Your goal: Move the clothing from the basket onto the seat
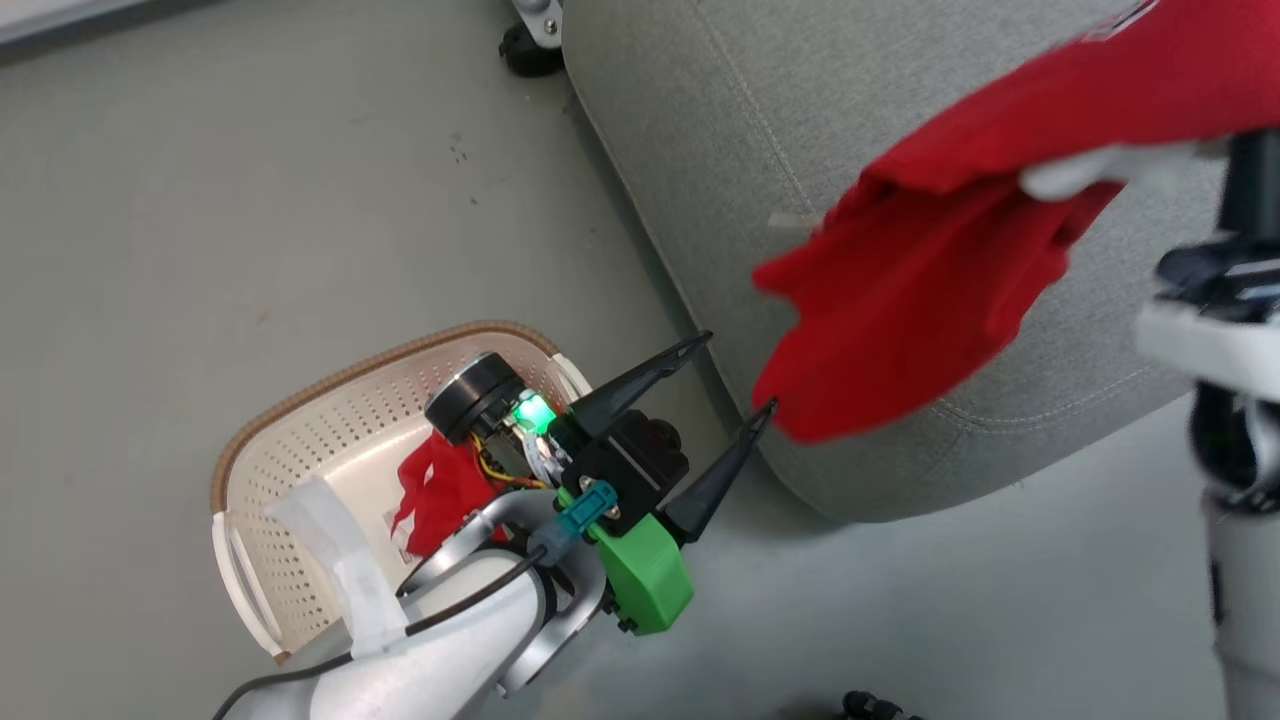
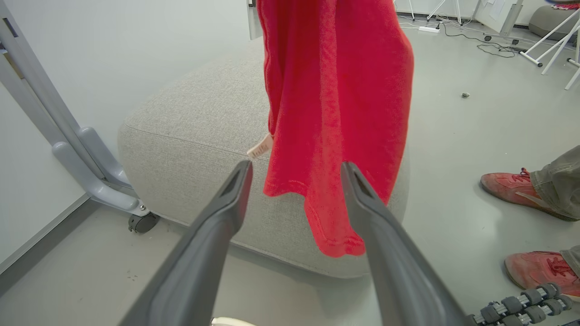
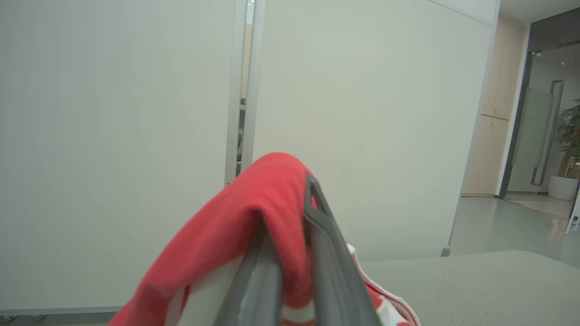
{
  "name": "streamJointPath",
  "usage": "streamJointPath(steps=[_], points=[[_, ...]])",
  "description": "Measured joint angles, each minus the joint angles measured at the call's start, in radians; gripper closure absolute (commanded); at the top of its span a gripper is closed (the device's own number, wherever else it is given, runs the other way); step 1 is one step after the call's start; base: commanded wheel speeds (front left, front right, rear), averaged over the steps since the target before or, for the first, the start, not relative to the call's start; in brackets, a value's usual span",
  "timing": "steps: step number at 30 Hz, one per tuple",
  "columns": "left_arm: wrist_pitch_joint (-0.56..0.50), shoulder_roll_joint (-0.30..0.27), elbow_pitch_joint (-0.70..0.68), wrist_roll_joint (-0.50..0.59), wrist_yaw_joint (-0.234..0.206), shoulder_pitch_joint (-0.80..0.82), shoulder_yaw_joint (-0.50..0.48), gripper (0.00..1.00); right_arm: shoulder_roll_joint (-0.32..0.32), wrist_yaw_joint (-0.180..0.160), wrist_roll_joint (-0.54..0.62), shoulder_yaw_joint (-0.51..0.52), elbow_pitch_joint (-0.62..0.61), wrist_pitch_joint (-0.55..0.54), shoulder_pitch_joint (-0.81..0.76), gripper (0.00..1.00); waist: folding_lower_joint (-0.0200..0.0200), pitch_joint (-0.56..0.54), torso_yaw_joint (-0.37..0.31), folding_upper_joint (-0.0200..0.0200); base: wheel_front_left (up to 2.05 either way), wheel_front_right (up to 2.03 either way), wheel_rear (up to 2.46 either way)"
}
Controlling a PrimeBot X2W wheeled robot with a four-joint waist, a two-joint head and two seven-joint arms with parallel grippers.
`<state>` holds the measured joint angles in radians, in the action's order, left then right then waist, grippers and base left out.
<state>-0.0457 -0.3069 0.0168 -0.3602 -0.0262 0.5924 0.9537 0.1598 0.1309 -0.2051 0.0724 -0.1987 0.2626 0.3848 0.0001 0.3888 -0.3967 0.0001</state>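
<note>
The right pincer [image 3: 285,201] is pinching 1 red garment [image 1: 930,260], which is hanging over the grey seat [image 1: 700,150]. The left pincer [image 1: 738,372] is hovering, spread, between seat and basket [image 1: 330,410] (more red clothing [image 1: 435,490] is lying inside it).

Office-like lab: white partition walls [image 3: 362,113], glass door [image 3: 538,136], potted plant [image 3: 570,136].

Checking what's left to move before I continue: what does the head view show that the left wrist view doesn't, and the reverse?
Head view: the basket on the floor, with red clothing inside it. Left wrist view: a person's red shoes on the floor right of the seat. Both: the left gripper with fingers apart, the hanging red garment, and the seat.
</note>
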Motion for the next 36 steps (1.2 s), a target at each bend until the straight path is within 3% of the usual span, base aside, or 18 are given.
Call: streamJointPath(steps=[5,11,14,19,23,24,25,31,36], points=[[-0.029,-0.016,-0.021,0.021,0.021,0.059,0.004,0.00,0.152,0.000,-0.046,0.128,0.076,0.000,0.293,1.00,0.0001,0.110,0.021,0.0000,0.00,0.00,0.00],[-0.045,-0.027,-0.038,0.043,0.036,0.112,0.006,0.00,0.298,0.000,-0.028,0.231,0.255,0.000,0.504,1.00,0.0001,0.237,0.057,0.0000,0.00,0.00,0.00],[-0.047,-0.025,-0.037,0.041,0.025,0.123,-0.012,0.00,0.316,0.000,-0.015,0.252,0.370,0.000,0.525,1.00,0.0002,0.296,0.078,0.0000,0.00,0.00,0.00],[-0.040,-0.021,-0.034,0.035,0.016,0.141,-0.030,0.00,0.275,0.000,0.008,0.311,0.556,0.000,0.501,1.00,0.0003,0.376,0.117,0.0000,0.00,0.00,0.00],[-0.035,-0.015,-0.008,0.029,-0.002,0.142,-0.037,0.00,0.199,0.000,-0.021,0.398,0.659,0.000,0.443,0.50,0.0002,0.403,0.158,0.0000,0.00,0.00,0.00],[-0.031,-0.013,-0.006,0.026,-0.006,0.142,-0.039,0.00,0.185,0.000,-0.029,0.422,0.667,0.000,0.430,0.08,0.0002,0.404,0.165,0.0000,0.00,0.00,0.00],[-0.022,-0.007,-0.002,0.020,-0.012,0.140,-0.043,0.00,0.168,0.000,-0.034,0.456,0.671,0.000,0.412,0.00,0.0002,0.403,0.175,0.0000,0.00,0.00,0.00],[0.049,0.012,0.037,-0.008,-0.028,0.112,-0.058,0.00,0.044,0.000,-0.062,0.566,0.595,0.000,0.250,0.00,0.0002,0.359,0.196,0.0000,0.00,0.00,0.00],[0.123,0.037,0.090,-0.054,-0.050,0.041,-0.077,0.00,-0.011,0.000,-0.072,0.524,0.449,0.000,0.063,0.00,0.0000,0.280,0.203,0.0000,0.00,0.00,0.00]])
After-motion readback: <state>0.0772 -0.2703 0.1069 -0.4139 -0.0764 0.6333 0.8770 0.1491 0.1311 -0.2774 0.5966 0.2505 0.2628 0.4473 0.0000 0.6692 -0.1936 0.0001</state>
